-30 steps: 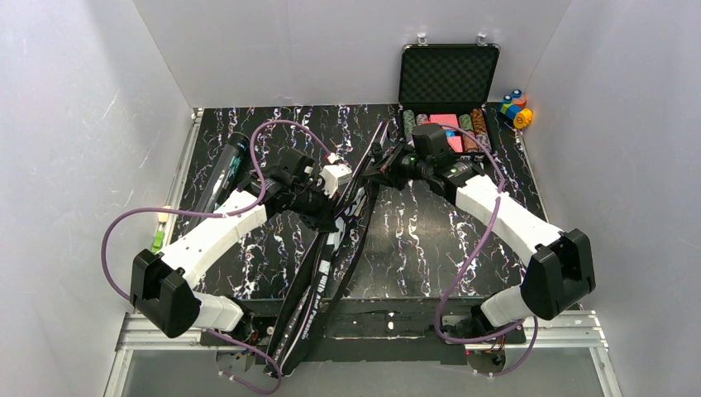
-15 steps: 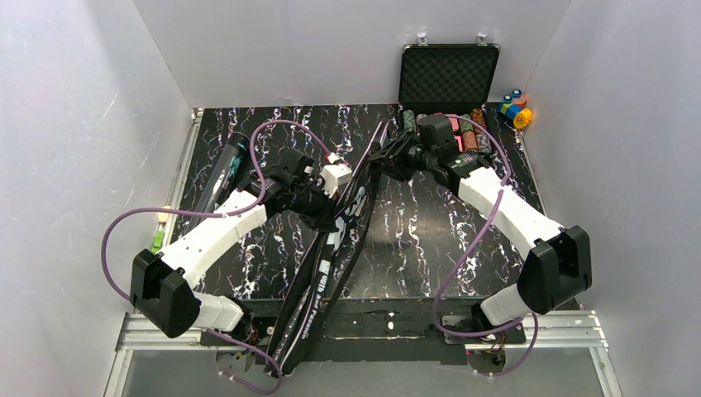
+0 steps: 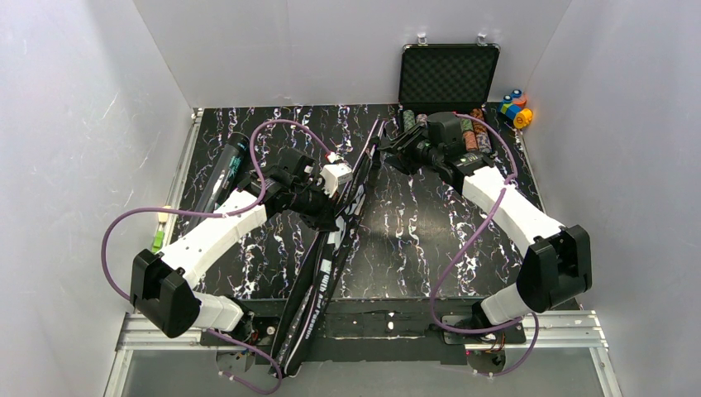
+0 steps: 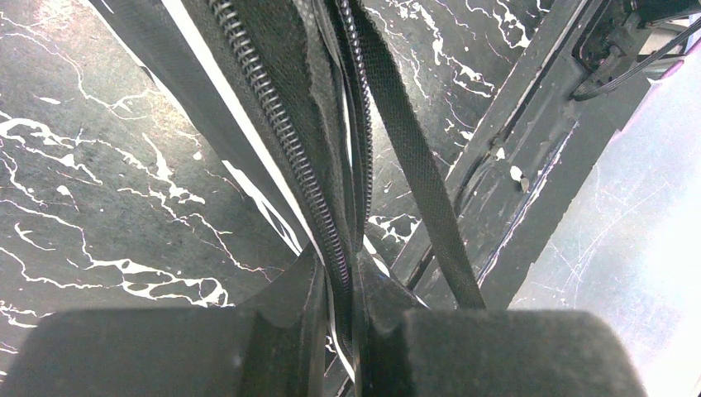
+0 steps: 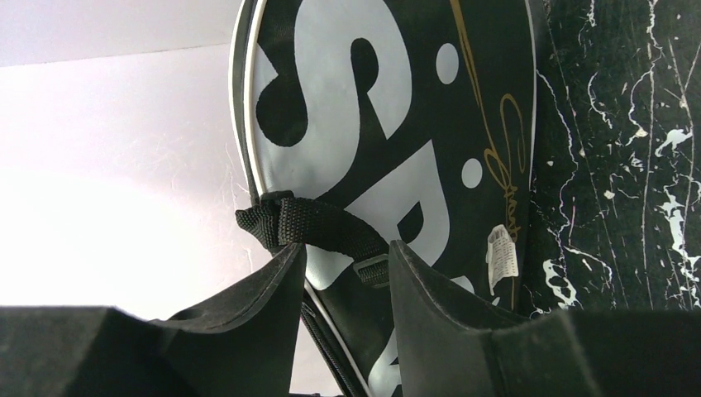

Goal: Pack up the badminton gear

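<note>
I see left gripper point(image 4: 340, 279) clamped tight on zipper edge of bag point(image 3: 324, 273). Bag runs diagonally from far middle of table point(image 3: 413, 231) down past near edge, between arm bases. Right gripper point(image 5: 345, 248) at bag's far end, jaws apart, gripping nothing; strap point(image 5: 310, 225) sits just beyond its tips. Tube point(image 3: 221, 169) lies along table's left side.

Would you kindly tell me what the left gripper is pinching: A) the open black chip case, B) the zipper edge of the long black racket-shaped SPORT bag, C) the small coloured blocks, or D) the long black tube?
B: the left wrist view shows the left gripper shut on the zipper edge of the long black racket-shaped SPORT bag.
</note>
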You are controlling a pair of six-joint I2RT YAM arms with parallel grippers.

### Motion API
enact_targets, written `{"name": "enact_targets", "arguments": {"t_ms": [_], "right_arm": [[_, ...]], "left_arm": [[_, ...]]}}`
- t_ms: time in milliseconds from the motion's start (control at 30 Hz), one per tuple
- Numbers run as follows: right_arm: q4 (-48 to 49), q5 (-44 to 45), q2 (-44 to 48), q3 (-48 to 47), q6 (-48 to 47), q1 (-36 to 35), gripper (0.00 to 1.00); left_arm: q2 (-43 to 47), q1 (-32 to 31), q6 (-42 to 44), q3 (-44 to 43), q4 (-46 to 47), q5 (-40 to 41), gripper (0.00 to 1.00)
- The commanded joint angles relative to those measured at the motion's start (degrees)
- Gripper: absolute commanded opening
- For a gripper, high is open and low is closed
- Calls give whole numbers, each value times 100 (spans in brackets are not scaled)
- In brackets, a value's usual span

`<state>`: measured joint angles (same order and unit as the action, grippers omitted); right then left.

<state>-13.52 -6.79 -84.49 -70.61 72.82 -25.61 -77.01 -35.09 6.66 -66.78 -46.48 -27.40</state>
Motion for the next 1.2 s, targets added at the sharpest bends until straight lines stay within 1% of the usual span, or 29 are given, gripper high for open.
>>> {"name": "enact_targets", "arguments": {"t_ms": [0, 267, 433, 533, 633, 867, 967, 1167], "right_arm": [[306, 28, 15, -220, 26, 16, 49], [352, -300, 158, -224, -94, -13, 49], [316, -395, 530, 95, -105, -23, 49], [202, -357, 765, 201, -164, -24, 49], [147, -499, 924, 231, -196, -28, 49], [208, -801, 945, 306, -249, -145, 48], [122, -790, 922, 285, -310, -286, 48], [124, -808, 824, 335, -301, -335, 48]], "left_arm": [[362, -33, 90, -103, 235, -314, 0], [359, -33, 85, -93, 236, -309, 0], [373, -25, 99, -75, 236, -305, 0], [371, -33, 92, -84, 236, -305, 0], [365, -33, 94, -90, 235, -293, 0], [362, -28, 96, -106, 228, -281, 0], [363, -33, 92, -103, 219, -275, 0], [355, -33, 98, -135, 212, -266, 0]]}}
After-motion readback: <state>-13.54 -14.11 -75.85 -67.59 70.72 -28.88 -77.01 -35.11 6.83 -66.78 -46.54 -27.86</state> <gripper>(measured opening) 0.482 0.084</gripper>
